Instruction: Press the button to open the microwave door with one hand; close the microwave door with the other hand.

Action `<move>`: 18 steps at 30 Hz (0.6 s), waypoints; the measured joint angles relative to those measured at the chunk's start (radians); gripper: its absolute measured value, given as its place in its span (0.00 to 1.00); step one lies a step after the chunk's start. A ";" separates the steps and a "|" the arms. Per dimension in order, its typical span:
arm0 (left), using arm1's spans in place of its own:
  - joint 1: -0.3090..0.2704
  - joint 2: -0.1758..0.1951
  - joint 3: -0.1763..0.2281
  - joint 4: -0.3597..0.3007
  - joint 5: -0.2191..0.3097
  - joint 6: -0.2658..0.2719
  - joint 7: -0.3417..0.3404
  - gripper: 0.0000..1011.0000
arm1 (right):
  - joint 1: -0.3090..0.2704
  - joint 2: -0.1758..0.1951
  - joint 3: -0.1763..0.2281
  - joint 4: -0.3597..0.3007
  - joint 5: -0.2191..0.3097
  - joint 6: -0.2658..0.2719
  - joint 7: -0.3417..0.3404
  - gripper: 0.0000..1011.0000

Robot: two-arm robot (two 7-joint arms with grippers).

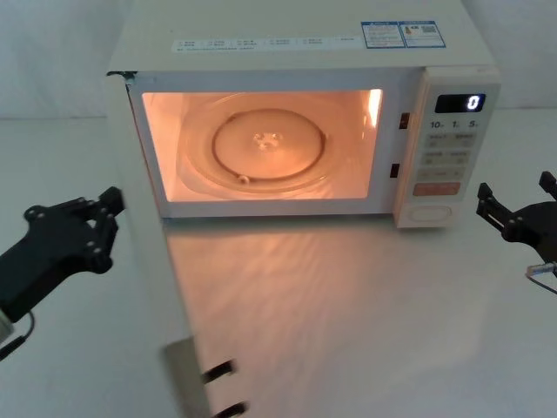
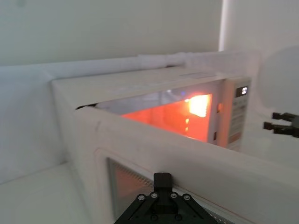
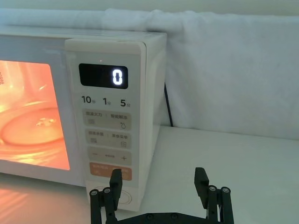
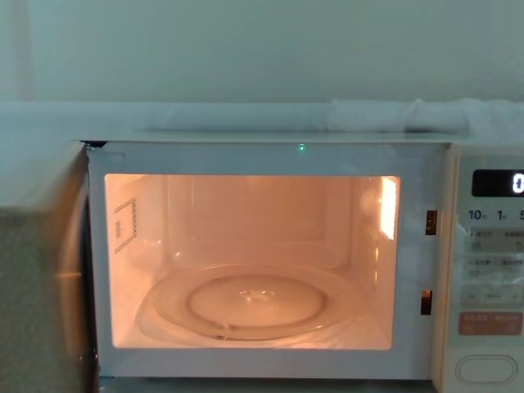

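Head view gives you the whole scene: the microwave door [image 1: 152,287] stands swung fully open toward the robot, hinged on the oven's left side, and the lit cavity [image 1: 261,144] with its glass turntable [image 1: 265,144] is exposed. Your left gripper [image 1: 111,213] sits just outside that open door, its fingertips at the door's outer face, touching it or very nearly so. In the left wrist view the same gripper [image 2: 162,179] points at the door [image 2: 154,154] close to its dark window [image 2: 128,184], and you cannot tell from either view how wide the jaws stand.

Your right gripper [image 1: 513,205] hangs beside the control panel [image 1: 451,148], off to the panel's outer side and clear of it. Its jaws are spread wide with nothing between them, which the right wrist view confirms [image 3: 159,179]. From that gripper, the button [image 1: 431,212] lies just inward and about level with the fingertips, at the foot of the panel below the orange-red key [image 1: 437,189]. Right wrist view shows the button [image 3: 125,198] partly hidden behind one finger [image 3: 114,182]. The display [image 3: 103,76] above reads 0. Chest view shows the button [image 4: 485,369] at the panel's bottom, beside the glowing cavity [image 4: 246,254].
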State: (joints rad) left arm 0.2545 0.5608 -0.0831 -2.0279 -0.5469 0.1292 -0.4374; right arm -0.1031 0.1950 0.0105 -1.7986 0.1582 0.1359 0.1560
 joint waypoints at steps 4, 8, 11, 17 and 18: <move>-0.040 0.003 0.051 0.006 -0.008 -0.001 -0.007 0.00 | 0.000 0.000 0.000 0.000 0.000 0.000 0.000 0.99; -0.088 -0.003 0.104 0.022 -0.009 -0.004 -0.009 0.00 | 0.000 0.000 0.000 0.000 0.000 0.000 0.000 0.99; -0.129 -0.012 0.155 0.040 -0.004 -0.004 -0.008 0.00 | 0.000 0.000 0.000 0.000 0.000 0.000 0.000 0.99; -0.220 -0.039 0.264 0.092 0.038 -0.004 0.010 0.00 | 0.000 0.000 0.000 0.000 0.000 0.000 0.000 0.99; -0.232 -0.044 0.279 0.100 0.045 -0.003 0.014 0.00 | 0.000 0.000 0.000 0.000 0.000 0.000 0.000 0.99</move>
State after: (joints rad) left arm 0.0220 0.5170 0.1962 -1.9276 -0.5019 0.1258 -0.4234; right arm -0.1031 0.1950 0.0106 -1.7986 0.1582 0.1359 0.1559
